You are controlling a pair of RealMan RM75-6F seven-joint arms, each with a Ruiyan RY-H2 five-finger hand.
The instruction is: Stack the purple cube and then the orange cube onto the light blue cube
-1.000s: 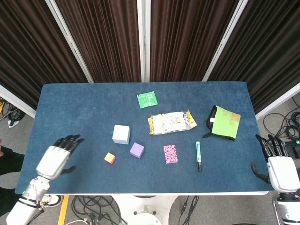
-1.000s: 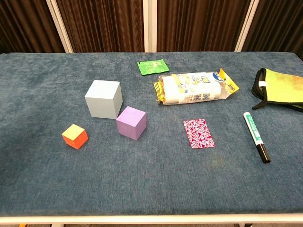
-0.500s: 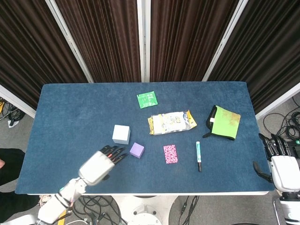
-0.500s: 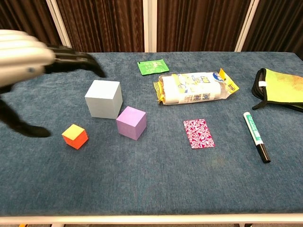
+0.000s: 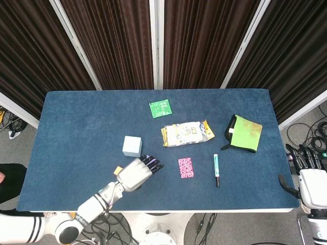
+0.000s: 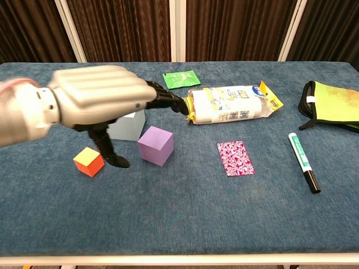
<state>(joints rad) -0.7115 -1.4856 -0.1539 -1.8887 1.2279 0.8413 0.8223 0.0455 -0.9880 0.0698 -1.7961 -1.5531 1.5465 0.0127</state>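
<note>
Chest view: left hand [image 6: 98,101] hangs above the table [image 6: 179,213], fingers spread and extended toward 4 o'clock, thumb pointing down between the orange cube [image 6: 88,161] and the purple cube [image 6: 155,145]. It holds nothing; whether the thumb tip touches the cloth, can't tell. Purple cube sits on the table uncovered, at 5 o'clock from the light blue cube [image 6: 130,126], just beside it. Light blue cube is mostly hidden behind the hand, only its lower right part shows. Orange cube at 8 o'clock from the purple cube, apart from it, resting on the table. Nothing stacked.

Head view: left hand [image 5: 137,171] covers the purple cube from above, dark fingertips [image 5: 153,163] pointing to 2 o'clock. A sliver of the orange cube [image 5: 117,169] shows at the hand's 9 o'clock edge. Light blue cube [image 5: 132,146] fully visible at 12 o'clock from the hand. Right hand [image 5: 311,176] is off the table's right edge at 3 o'clock, fingers apart and straight, holding nothing.

Other stuff: green packet [image 5: 160,108] at 12 o'clock of the table, snack bag [image 5: 187,133] centre, patterned card [image 5: 185,167] at 6 o'clock from the bag, marker [image 5: 216,169] just right of the card, green pouch [image 5: 243,133] at 3 o'clock from the bag.
</note>
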